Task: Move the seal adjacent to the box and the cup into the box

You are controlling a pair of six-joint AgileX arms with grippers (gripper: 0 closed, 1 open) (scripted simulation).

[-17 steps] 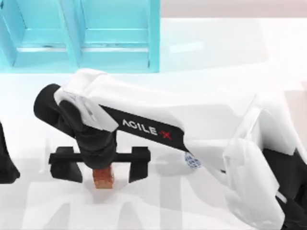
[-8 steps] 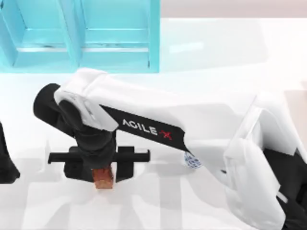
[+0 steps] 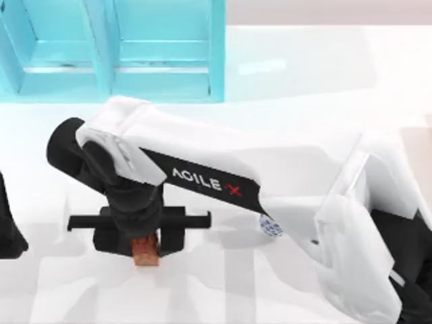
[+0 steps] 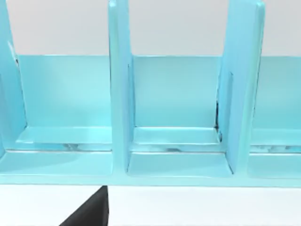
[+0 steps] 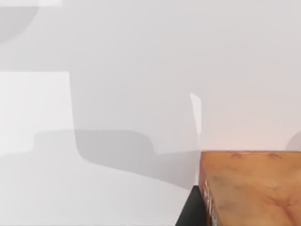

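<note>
Seen from above, the right arm reached across the white table (image 3: pixel 317 74) from the lower right toward the left. Nearest the camera's lower edge sat the seal (image 3: pixel 146 250), a small reddish-brown block standing on the table in the left-centre of the view. The right gripper (image 3: pixel 138 237) was lowered over it, its two black fingers drawn in against the block's left and right sides, so the jaws were clamped on the seal. In the right wrist view, the seal (image 5: pixel 249 188) appeared as an orange-brown slab at the corner, with one dark finger (image 5: pixel 192 209) pressed against its side.

To the right of the seal, the cup (image 3: pixel 271 227), white with a blue pattern, peeked out from under the right arm's white forearm; most of it was hidden.

The left arm (image 3: pixel 8 226) was a dark shape at the far left edge; whether its jaws were open or closed could not be told.

Farthest away, a cyan shelf unit (image 3: pixel 115 50) stood along the table's back left, and the left wrist view looked into the cyan shelf unit (image 4: pixel 174 117) and its upright dividers.
</note>
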